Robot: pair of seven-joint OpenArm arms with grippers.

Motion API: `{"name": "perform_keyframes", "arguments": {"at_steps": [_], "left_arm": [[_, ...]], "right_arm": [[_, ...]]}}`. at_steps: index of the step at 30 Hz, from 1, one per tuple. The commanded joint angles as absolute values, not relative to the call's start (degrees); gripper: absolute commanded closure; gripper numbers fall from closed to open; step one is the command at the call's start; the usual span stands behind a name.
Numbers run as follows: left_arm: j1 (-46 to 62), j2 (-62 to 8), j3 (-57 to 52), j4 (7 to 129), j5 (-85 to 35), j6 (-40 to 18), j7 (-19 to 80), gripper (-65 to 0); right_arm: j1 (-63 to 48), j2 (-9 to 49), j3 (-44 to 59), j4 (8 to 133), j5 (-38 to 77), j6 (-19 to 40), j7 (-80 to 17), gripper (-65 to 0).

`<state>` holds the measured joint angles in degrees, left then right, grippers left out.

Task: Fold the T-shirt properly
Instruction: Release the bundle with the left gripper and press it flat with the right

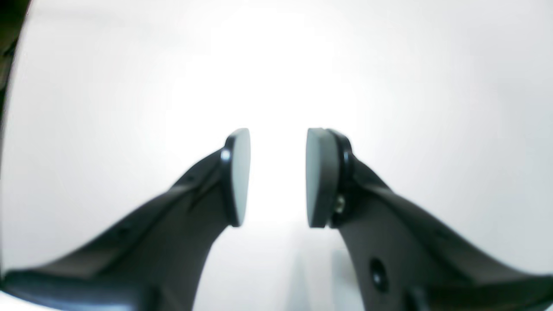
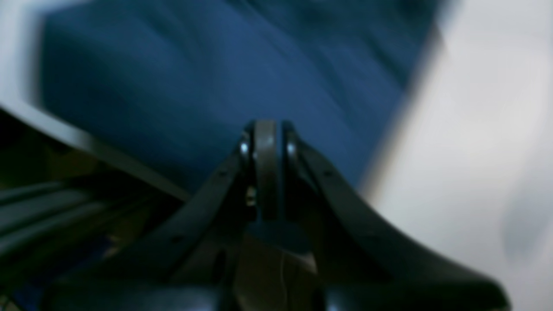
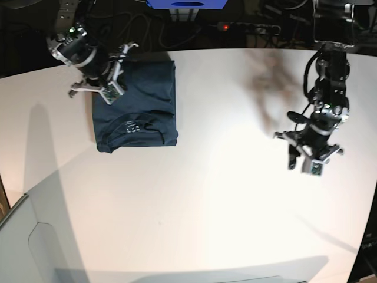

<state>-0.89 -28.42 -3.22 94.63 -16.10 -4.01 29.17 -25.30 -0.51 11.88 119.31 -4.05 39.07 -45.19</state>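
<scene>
The dark navy T-shirt (image 3: 141, 109) lies folded into a rectangle at the far left of the white table (image 3: 212, 194), with its neck label facing up. My right gripper (image 3: 113, 89) hovers at the shirt's far left corner. In the blurred right wrist view its pads (image 2: 268, 127) are pressed together with no cloth seen between them, and the T-shirt (image 2: 194, 77) spreads beyond. My left gripper (image 3: 303, 167) hangs over bare table at the right, far from the shirt. The left wrist view shows the left gripper (image 1: 278, 138) open, nothing between its pads.
A blue box (image 3: 188, 5) and cables with a power strip (image 3: 247, 26) sit behind the table's far edge. A grey panel (image 3: 23, 236) stands at the near left corner. The table's far edge runs close to the right gripper.
</scene>
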Motion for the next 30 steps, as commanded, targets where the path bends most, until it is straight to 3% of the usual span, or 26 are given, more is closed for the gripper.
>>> {"name": "perform_keyframes", "arguments": {"at_steps": [1,8,22,30], "left_arm": [[-0.6,-29.0,-4.4,96.5,-16.7,-4.3,27.6,-20.7],[7.1,-29.0,-9.9,100.8,-16.7,-4.3,27.8,-20.7],[12.0,-28.9,-14.2,102.4,-16.7,-4.3,27.9,-20.7],[13.1,-27.6,-14.2,102.4,-16.5,-4.3,27.9,-20.7]], "right_arm": [[-25.5,-0.4,10.1,120.4,-3.4,40.0,-44.3,-2.1],[-25.1,0.0,-0.6,119.6,-3.5,40.0,-44.3,-2.1],[-23.4,2.0,-1.0,109.4,-3.5,40.0,-44.1,-2.0],[-23.4,2.6,-0.7,112.8,-3.5,40.0,-44.1,-2.0]]}}
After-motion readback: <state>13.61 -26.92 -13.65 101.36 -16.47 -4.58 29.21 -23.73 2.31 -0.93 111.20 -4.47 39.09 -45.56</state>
